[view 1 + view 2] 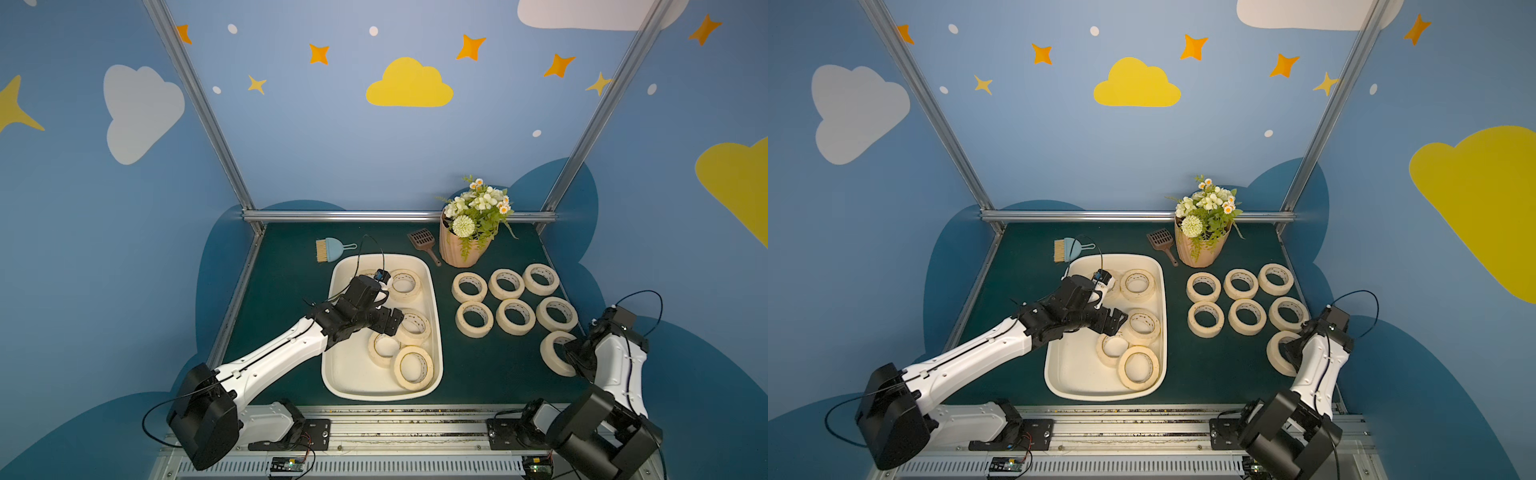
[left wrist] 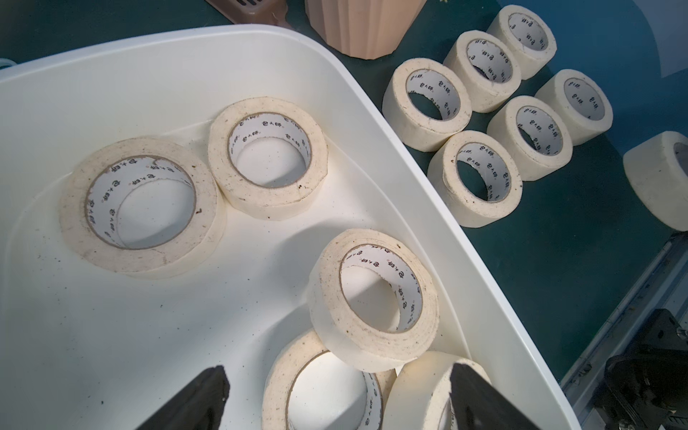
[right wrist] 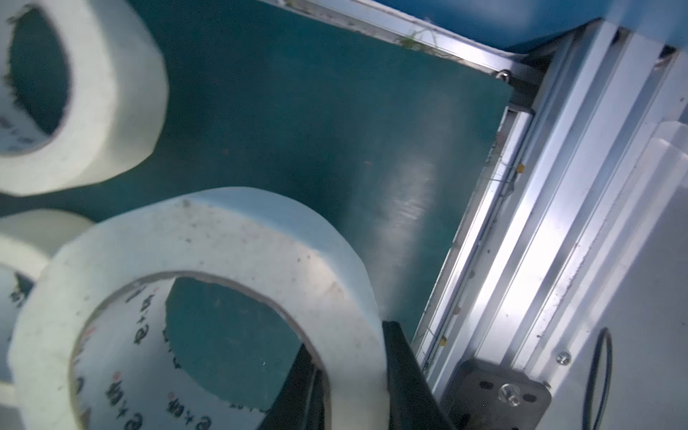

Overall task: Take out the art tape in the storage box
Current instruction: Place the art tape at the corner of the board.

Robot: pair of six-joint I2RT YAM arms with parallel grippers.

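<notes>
While six rolls (image 1: 474, 332) sit right of the box (image 1: 353, 374) and the right gripper (image 3: 348, 353) clamps a seventh (image 1: 548, 353), five others (image 2: 268, 201) wait inside — left gripper (image 2: 338, 372) above, jaws spread.

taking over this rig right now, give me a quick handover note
left pincer: open, holding nothing, over the box.
right pincer: shut on the wall of a roll, near the right edge of the mat.
Done: six rolls lie in two rows on the mat, outside the box.
Left: set the held roll down, then take out the five rolls in the box; one leans on its neighbours.
</notes>
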